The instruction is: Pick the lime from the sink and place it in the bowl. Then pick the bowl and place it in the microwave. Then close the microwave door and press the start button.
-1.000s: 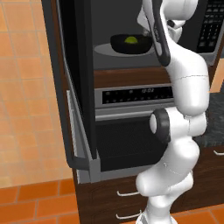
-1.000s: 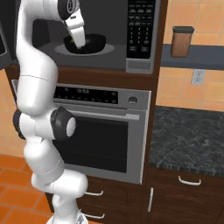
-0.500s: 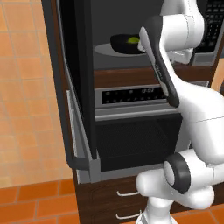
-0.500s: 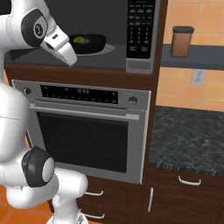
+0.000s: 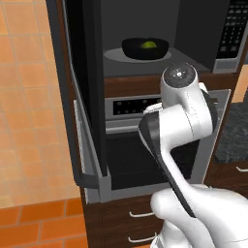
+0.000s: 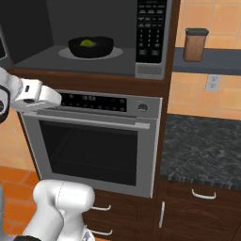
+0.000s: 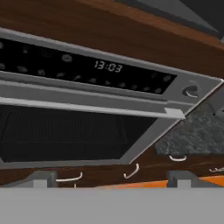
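Lime point(image 6: 87, 42) sits inside the black bowl point(image 6: 91, 47), bowl on the microwave point(image 6: 94, 37) turntable, up above the jaws. Microwave door point(image 5: 80, 97) hangs wide open. Gripper point(image 7: 111, 177) jaws spread apart, empty, facing the wall oven point(image 7: 87, 87) panel.

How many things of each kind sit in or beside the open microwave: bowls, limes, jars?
Bowl: 1
Lime: 1
Jar: 1
Total: 3
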Tool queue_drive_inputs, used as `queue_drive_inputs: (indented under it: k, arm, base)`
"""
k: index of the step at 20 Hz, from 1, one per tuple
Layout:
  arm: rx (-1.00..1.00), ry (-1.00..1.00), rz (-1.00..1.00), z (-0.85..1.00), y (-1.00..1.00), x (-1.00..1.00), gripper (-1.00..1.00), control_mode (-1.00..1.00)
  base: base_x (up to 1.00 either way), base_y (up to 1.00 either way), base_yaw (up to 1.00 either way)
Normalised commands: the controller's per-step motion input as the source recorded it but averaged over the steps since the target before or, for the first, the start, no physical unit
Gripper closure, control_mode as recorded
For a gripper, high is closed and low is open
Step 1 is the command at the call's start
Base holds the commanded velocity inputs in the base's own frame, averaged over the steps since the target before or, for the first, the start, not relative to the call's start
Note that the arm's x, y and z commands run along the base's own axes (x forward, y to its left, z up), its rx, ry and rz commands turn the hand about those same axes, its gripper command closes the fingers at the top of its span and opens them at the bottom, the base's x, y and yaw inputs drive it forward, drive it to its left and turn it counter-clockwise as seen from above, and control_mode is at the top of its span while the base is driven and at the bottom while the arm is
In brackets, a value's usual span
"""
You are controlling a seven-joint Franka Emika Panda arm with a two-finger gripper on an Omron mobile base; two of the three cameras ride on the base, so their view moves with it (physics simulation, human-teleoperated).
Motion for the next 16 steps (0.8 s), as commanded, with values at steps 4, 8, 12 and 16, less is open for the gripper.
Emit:
queue_drive_inputs:
  k: [4, 8, 12, 16]
  arm:
    - [-0.69, 0.00, 0.72, -0.73, 0.61, -0.80, -1.00, -1.00]
    - [-0.61, 0.00, 0.55, -0.30, 0.97, -0.62, -1.00, -1.00]
    - [-0.55, 0.05, 0.36, -0.08, 1.00, -0.12, -1.00, -1.00]
    - [-0.61, 0.00, 0.47, -0.81, 0.86, -0.54, -1.00, -1.00]
  base:
    - [0.00, 0.00, 0.00]
    - [0.00, 0.00, 0.00]
    - [0.00, 0.00, 0.00]
    - [0.00, 0.00, 0.00]
